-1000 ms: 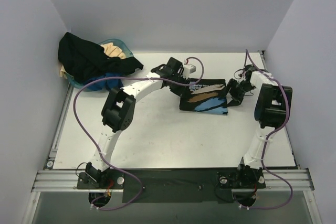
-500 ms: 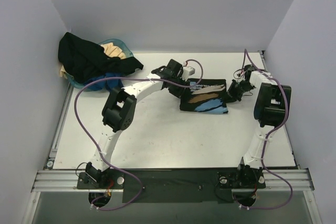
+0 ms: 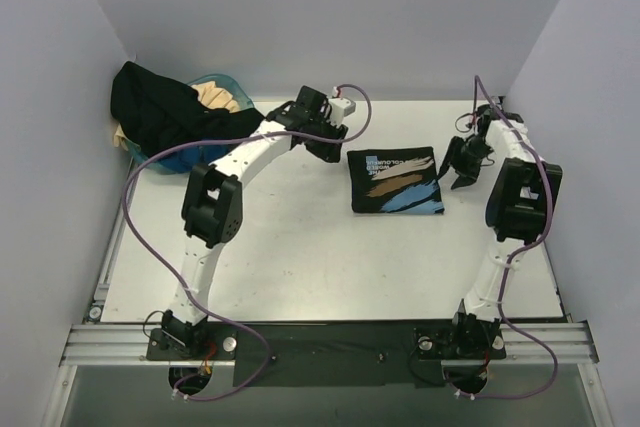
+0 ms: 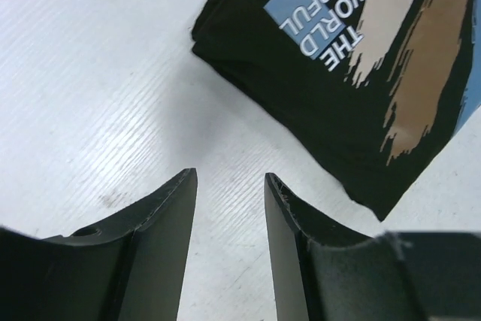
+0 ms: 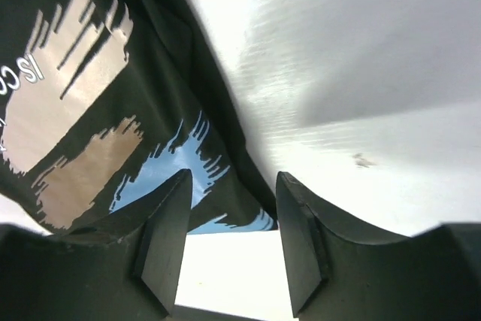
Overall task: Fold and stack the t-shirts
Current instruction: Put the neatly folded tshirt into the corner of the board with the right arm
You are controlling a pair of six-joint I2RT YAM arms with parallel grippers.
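A folded black t-shirt point(image 3: 395, 181) with a white, tan and blue print lies flat on the white table, right of centre. It also shows in the left wrist view point(image 4: 353, 73) and the right wrist view point(image 5: 113, 110). My left gripper point(image 3: 325, 143) is open and empty, just left of the shirt, over bare table point(image 4: 230, 178). My right gripper point(image 3: 457, 169) is open and empty, just right of the shirt, its jaws above the shirt's edge point(image 5: 231, 178). More t-shirts, black point(image 3: 165, 112), cream point(image 3: 218, 95) and blue, are heaped in the basket at the back left.
A teal plastic basket point(image 3: 158, 160) stands in the back left corner, with cloth hanging over its rim. Grey walls close in the table at the back and both sides. Purple cables loop from both arms.
Both grippers have let go of the folded shirt and pulled away from it, the left one back and to the left, the right one to the right. The shirt now lies flat and uncovered.
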